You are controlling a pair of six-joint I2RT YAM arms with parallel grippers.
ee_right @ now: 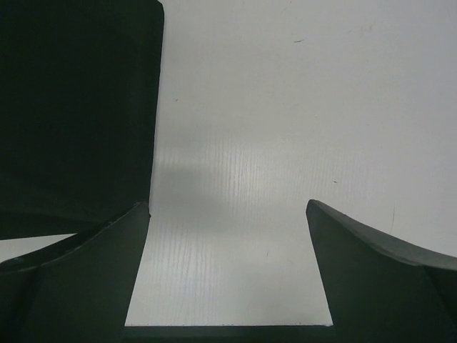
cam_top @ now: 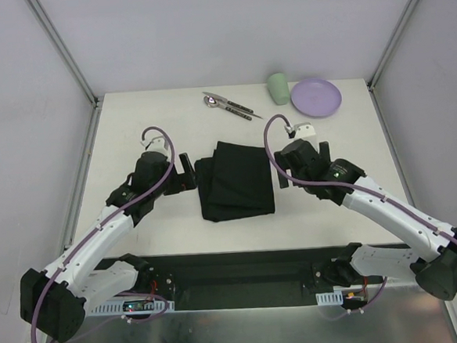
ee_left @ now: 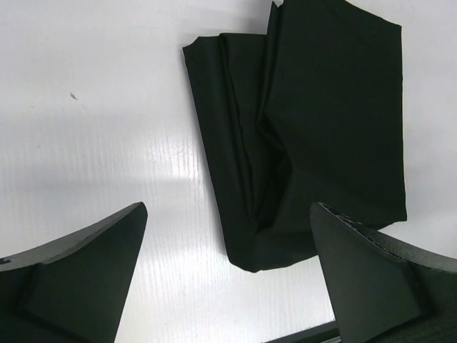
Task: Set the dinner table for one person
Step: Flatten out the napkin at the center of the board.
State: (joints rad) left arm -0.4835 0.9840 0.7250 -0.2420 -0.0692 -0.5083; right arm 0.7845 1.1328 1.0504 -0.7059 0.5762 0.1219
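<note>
Dinner table [cam_top: 162,117] step 1 looks to be spreading the black mat [cam_top: 235,179]. Left gripper [cam_top: 188,173] and right gripper [cam_top: 280,172] flank it, both released; next, pinch its edges.

dinner table [cam_top: 123,124]: was white and plain, grey rails at its edges
black cloth mat [cam_top: 235,179]: lay folded at the middle
cutlery [cam_top: 228,105]: lay near the far edge
green cup [cam_top: 278,89]: was near the far edge, right of the middle
purple plate [cam_top: 316,97]: sat just beside it

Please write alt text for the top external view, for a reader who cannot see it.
A folded black cloth mat lies in the middle of the white dinner table, flanked by the open left gripper and the open right gripper. Near the far edge are dark-handled cutlery, a green cup and a purple plate.
</note>
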